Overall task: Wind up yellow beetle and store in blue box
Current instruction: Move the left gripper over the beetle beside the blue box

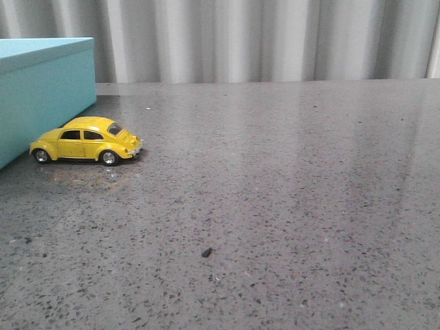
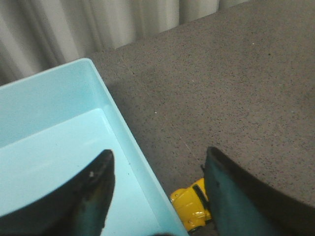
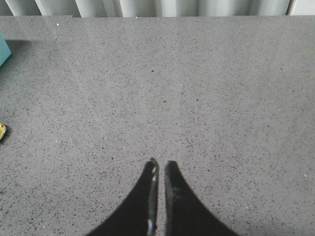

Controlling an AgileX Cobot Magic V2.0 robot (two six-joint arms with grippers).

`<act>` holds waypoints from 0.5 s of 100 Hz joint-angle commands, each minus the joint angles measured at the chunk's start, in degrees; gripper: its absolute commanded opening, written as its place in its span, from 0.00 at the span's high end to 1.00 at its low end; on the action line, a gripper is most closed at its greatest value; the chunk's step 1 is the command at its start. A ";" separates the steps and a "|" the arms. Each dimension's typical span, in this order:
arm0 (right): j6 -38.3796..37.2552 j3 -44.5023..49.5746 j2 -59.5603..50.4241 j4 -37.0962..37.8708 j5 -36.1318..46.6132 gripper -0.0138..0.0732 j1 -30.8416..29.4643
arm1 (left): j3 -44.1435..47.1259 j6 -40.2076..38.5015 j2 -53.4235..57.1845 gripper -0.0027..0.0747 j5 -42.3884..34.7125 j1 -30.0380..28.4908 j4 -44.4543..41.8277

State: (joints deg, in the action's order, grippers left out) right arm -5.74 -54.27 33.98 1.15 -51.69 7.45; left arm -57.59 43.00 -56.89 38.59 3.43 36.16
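Note:
The yellow beetle (image 1: 86,141) stands on its wheels on the grey table, right beside the long side of the blue box (image 1: 41,89) at the far left. Seen from the left wrist, the blue box (image 2: 59,147) is open on top with nothing showing inside. My left gripper (image 2: 159,151) hangs open above the box's rim, one finger over the inside and the other over the table. Part of the beetle (image 2: 191,205) shows below, between the fingers and outside the wall. My right gripper (image 3: 161,163) is shut on nothing over bare table. Neither gripper shows in the front view.
A small dark speck (image 1: 206,252) lies on the speckled grey table (image 1: 289,192). A pleated grey curtain (image 1: 261,41) hangs behind the table's far edge. In the right wrist view a box corner (image 3: 4,49) and a sliver of the beetle (image 3: 2,132) sit at the frame's edge.

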 commanded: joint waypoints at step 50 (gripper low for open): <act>0.39 -1.30 0.10 0.25 3.22 0.89 -0.01 | -3.50 20.81 -5.25 0.35 -2.78 4.21 2.38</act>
State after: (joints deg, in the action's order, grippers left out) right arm -5.74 -54.27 33.98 1.15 -52.40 7.45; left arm -58.86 60.96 -61.85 38.59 5.67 36.38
